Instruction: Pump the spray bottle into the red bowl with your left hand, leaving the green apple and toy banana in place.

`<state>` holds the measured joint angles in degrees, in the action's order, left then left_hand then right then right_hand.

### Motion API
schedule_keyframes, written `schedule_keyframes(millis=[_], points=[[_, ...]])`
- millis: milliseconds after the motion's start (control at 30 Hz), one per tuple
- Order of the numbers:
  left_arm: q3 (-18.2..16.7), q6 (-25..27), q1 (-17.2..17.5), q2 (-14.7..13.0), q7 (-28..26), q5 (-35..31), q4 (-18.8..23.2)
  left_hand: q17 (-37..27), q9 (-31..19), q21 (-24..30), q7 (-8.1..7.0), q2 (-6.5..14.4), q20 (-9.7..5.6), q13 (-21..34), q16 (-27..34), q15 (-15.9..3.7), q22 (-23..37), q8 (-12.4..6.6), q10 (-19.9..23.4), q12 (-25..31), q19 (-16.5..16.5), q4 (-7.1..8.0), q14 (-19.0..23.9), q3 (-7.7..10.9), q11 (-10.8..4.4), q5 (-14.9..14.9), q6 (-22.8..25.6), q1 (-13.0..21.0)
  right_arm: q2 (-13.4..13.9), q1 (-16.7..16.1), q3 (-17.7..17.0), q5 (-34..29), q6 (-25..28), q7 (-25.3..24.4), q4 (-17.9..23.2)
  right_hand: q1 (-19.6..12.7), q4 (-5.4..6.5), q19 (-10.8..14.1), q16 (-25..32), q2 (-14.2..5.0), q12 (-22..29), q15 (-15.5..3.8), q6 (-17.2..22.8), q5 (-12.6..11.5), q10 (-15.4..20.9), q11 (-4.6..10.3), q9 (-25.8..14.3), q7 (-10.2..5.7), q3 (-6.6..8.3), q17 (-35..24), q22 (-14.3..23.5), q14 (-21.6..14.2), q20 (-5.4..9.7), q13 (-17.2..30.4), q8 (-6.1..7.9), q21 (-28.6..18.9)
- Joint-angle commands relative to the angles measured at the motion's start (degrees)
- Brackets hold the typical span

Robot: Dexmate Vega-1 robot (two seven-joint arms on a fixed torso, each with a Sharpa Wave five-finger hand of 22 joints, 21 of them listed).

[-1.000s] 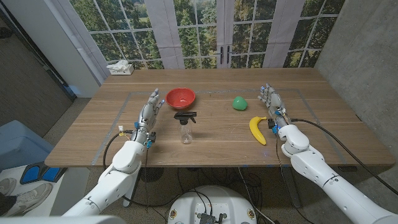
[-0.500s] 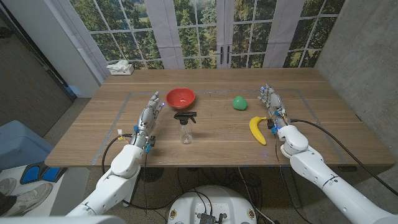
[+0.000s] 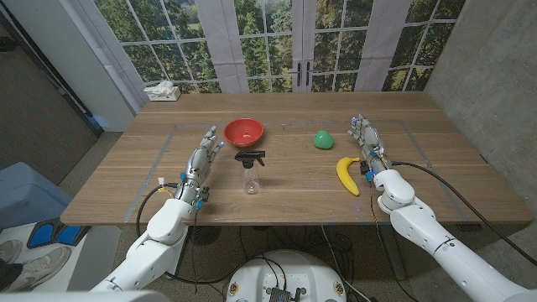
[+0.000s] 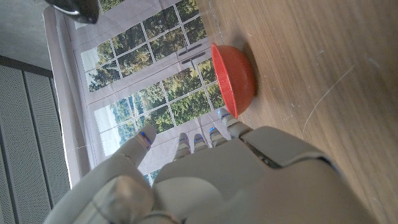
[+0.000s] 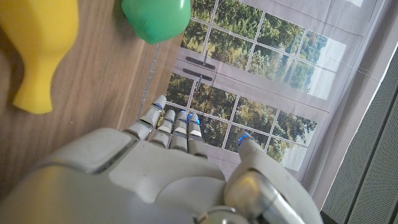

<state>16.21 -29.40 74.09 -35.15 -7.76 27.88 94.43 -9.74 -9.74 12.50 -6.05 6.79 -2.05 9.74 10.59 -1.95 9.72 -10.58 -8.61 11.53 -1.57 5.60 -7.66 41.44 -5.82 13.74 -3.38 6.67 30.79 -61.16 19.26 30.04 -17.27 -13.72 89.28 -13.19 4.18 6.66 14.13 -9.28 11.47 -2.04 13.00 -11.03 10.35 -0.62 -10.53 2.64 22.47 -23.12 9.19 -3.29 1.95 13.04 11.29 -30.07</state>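
Observation:
A clear spray bottle with a black pump head stands upright mid-table, just in front of the red bowl. My left hand is open, fingers stretched forward, a short way left of the bottle and apart from it. The left wrist view looks over the hand to the red bowl, with the bottle's black head at the corner. The green apple and yellow toy banana lie on the right. My right hand is open beside the banana, not touching it. In the right wrist view the banana and apple lie beyond the hand.
A white tissue box sits at the table's far left corner. Faint tape lines mark a rectangle on the wooden tabletop. Windows stand behind the far edge, and a grey wall runs along the right.
My left hand has edged slightly to the right, toward the bottle. The bottle, bowl, apple, banana and right hand have not moved.

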Motion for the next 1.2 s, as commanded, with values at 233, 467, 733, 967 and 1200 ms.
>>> schedule_keyframes(millis=[233, 467, 733, 967, 1200], points=[[0.0, -1.0, 0.7, -3.1, 2.2, -3.2, -0.7, 0.0, -0.2, 0.2, 0.08, 2.9, -4.75, 0.3, 0.1, -4.99, 0.3, -0.05, 0.9, -0.2, -1.4, -1.09, 1.0, -0.11, -0.38, -0.5, 0.0, 1.1, 0.2, -2.0, -0.5, -1.9, -0.3, -2.8, 2.7, 0.2, 0.01, 0.7, 0.3, -0.11, 0.6, -0.70, 0.7, 0.0, 0.7, 0.04, -0.3, 0.26, 0.22, 0.0, 0.2, -0.9, 1.53, 0.0, 0.24, 0.3], [-0.2, -0.8, 0.3, -5.5, 3.3, -5.3, -1.3, -0.1, -0.3, -0.9, -2.53, -10.4, -7.27, 0.5, -0.5, -7.04, 0.2, -0.47, 1.1, -0.9, -3.0, -10.98, 1.6, -6.93, -2.41, -2.4, 0.1, 1.6, 0.3, -3.2, -0.7, -3.0, 0.0, -4.4, 4.3, 0.4, 0.10, 1.1, 0.4, -0.01, 0.7, -0.59, 1.0, 0.0, 0.9, -0.06, -0.3, 0.40, 0.18, 0.1, 0.2, -1.1, 1.40, -0.1, 0.34, 0.5], [0.3, -3.1, -1.3, -7.1, 6.1, -6.8, -3.1, -0.2, -0.5, -1.5, -0.61, -16.7, -5.28, 0.7, -0.5, -5.24, 0.2, 0.30, -2.4, -1.3, -2.1, -15.00, -0.5, -11.18, -1.10, -1.8, -6.9, 3.1, 0.4, -4.6, -1.0, -4.2, 0.7, -6.2, 6.5, 0.6, 0.11, 1.4, 0.4, 0.25, 0.7, -0.44, 1.2, 0.1, 1.1, -0.16, -0.3, 0.43, 0.06, 0.2, 0.2, -1.4, 1.25, -0.1, 0.37, 0.7], [0.2, -4.5, -2.1, -9.1, 6.5, -10.8, -3.4, -0.3, -0.6, -1.2, -0.52, -16.9, -3.52, 0.8, -0.1, -3.93, 0.2, 0.25, -3.2, -1.1, -3.2, -15.55, 0.4, -12.08, -0.64, -1.4, -9.8, 4.7, 0.5, -5.8, -1.2, -5.4, 1.2, -7.7, 8.3, 0.8, 0.15, 1.8, 0.5, 0.34, 0.8, -0.33, 1.3, 0.1, 1.4, -0.32, -0.3, 0.52, 0.03, 0.3, 0.2, -1.6, 1.13, -0.1, 0.40, 0.9], [0.8, -6.7, -4.2, -10.8, 7.6, -15.6, -4.4, -0.3, -0.7, -1.0, -2.01, -16.9, -3.71, 0.8, -0.1, -4.22, 0.2, 0.13, -3.0, -0.8, -4.2, -15.79, 0.5, -12.60, -1.31, -1.3, -11.6, 6.1, 0.6, -6.9, -1.5, -6.8, 1.6, -9.2, 10.0, 1.0, 0.23, 2.0, 0.5, 0.40, 0.9, -0.21, 1.6, 0.1, 1.7, -0.33, -0.3, 0.53, -0.01, 0.3, 0.3, -1.9, 1.06, -0.2, 0.47, 1.1]])
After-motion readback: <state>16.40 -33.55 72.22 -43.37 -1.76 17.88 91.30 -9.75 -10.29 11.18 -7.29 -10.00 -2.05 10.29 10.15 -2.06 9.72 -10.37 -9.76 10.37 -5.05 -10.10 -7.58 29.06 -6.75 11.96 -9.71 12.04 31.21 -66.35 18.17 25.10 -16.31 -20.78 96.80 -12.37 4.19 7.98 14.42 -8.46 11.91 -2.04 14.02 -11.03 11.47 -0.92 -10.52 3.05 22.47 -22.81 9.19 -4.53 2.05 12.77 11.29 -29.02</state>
